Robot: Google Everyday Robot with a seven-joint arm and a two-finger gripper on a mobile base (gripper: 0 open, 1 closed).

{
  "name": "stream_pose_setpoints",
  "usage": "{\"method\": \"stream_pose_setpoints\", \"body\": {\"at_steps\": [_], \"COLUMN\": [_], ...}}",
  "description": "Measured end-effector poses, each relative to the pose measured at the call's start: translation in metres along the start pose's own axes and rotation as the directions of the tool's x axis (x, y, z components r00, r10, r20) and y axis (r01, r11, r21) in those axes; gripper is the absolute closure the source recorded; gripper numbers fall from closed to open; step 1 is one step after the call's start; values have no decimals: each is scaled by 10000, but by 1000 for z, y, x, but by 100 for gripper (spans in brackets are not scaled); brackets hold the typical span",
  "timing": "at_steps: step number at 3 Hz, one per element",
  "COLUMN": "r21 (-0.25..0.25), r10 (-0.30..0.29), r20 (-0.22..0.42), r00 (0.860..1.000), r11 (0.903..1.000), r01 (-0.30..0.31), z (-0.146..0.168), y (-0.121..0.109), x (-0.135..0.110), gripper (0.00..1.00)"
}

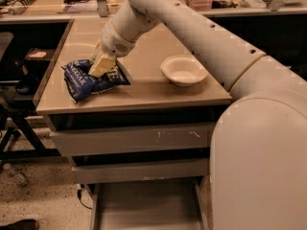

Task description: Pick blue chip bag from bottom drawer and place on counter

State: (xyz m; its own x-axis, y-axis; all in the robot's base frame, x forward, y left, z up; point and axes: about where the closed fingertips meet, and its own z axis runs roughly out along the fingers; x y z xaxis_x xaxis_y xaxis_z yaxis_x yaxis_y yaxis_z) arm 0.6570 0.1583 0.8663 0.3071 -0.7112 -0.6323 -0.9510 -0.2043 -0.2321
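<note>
The blue chip bag (82, 83) lies on the front left part of the counter (144, 87), its white lettering facing up. My gripper (101, 67) reaches down from the upper right and sits on the bag's upper right part. Its tan fingers (98, 68) are closed on the bag's top edge. The bottom drawer (148, 207) is pulled out below the cabinet, and its grey floor shows nothing on it.
A white bowl (183, 70) stands on the right part of the counter. My arm's big white links (259, 143) fill the right side of the view. Two shut drawer fronts (129, 140) sit above the open drawer. A cluttered bench (57, 4) runs along the back.
</note>
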Motion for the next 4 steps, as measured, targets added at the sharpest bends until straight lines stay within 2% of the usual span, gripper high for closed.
{"method": "stream_pose_setpoints", "body": {"at_steps": [1, 4], "r21": [-3, -5], "r10": [1, 1], "r20": [1, 1], "r00": [10000, 10000], "r11": [10000, 10000], "r01": [-1, -1], "z": [-2, -2], "y": [-1, -1], "x": [-2, -2], "gripper": [81, 11]}}
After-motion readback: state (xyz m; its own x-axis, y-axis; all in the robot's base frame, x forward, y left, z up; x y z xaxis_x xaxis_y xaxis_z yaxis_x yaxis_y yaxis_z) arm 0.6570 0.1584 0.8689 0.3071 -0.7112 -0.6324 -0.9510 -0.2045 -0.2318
